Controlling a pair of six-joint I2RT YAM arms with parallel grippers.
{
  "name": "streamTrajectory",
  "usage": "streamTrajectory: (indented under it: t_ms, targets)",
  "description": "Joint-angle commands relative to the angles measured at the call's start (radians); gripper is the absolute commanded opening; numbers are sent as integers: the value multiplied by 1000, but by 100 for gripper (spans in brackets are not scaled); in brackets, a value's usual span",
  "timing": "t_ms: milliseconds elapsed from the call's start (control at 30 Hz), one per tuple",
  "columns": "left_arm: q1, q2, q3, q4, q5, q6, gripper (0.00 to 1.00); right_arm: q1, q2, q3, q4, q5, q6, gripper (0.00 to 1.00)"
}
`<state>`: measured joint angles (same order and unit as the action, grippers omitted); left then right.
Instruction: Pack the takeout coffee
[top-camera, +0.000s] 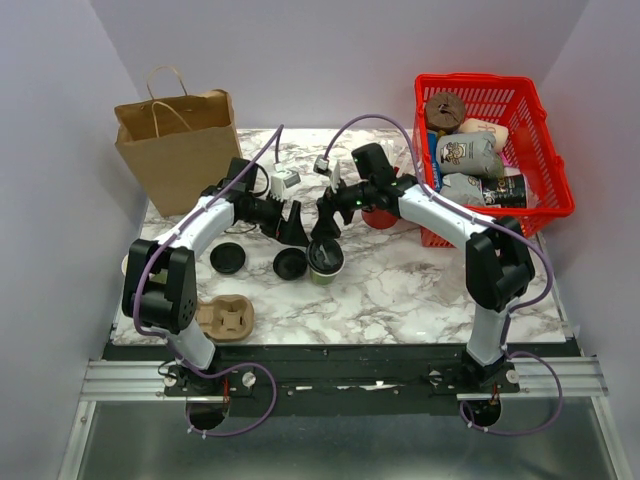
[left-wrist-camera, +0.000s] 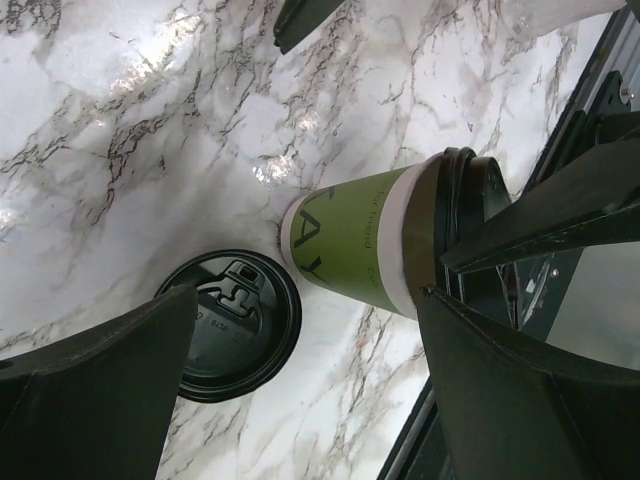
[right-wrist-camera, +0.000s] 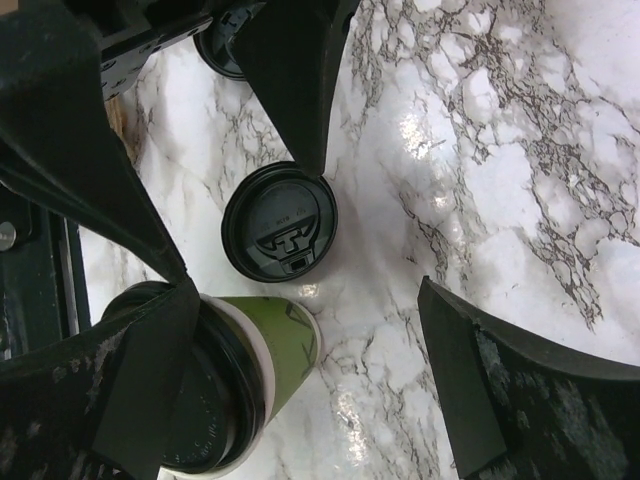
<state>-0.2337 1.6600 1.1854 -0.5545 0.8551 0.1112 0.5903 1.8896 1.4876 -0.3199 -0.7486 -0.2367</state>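
The takeout coffee (top-camera: 325, 260), an olive-green paper cup with a black lid on it, stands upright at the middle of the marble table (top-camera: 420, 290). My left gripper (top-camera: 295, 230) hangs open just behind and to the left of it. My right gripper (top-camera: 326, 226) is open right behind it. In the left wrist view the cup (left-wrist-camera: 355, 245) sits beyond the left gripper (left-wrist-camera: 310, 400), whose wide-apart fingers hold nothing. In the right wrist view the cup (right-wrist-camera: 275, 345) is at the lower left, and one finger (right-wrist-camera: 130, 390) of the right gripper (right-wrist-camera: 320, 390) overlaps its lid.
Two loose black lids (top-camera: 228, 258) (top-camera: 290, 263) lie left of the cup. A brown paper bag (top-camera: 185, 150) stands at the back left. A cardboard cup carrier (top-camera: 225, 318) lies near the front left. A red basket (top-camera: 480, 80) of items is at the back right.
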Motion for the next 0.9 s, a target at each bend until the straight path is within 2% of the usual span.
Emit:
streamTrajectory:
  t_ms: [0, 133, 400, 867]
  targets:
    - [-15, -31, -20, 27, -14, -2, 98, 8, 28, 0, -19, 20, -26, 99]
    - [-16, -26, -23, 37, -27, -8, 99, 8, 32, 0, -25, 25, -27, 99]
    - [-16, -17, -38, 44, -151, -34, 98, 9, 36, 16, -25, 46, -16, 99]
    - [-24, -14, -44, 59, -96, -73, 98, 8, 17, 28, -24, 86, 10, 100]
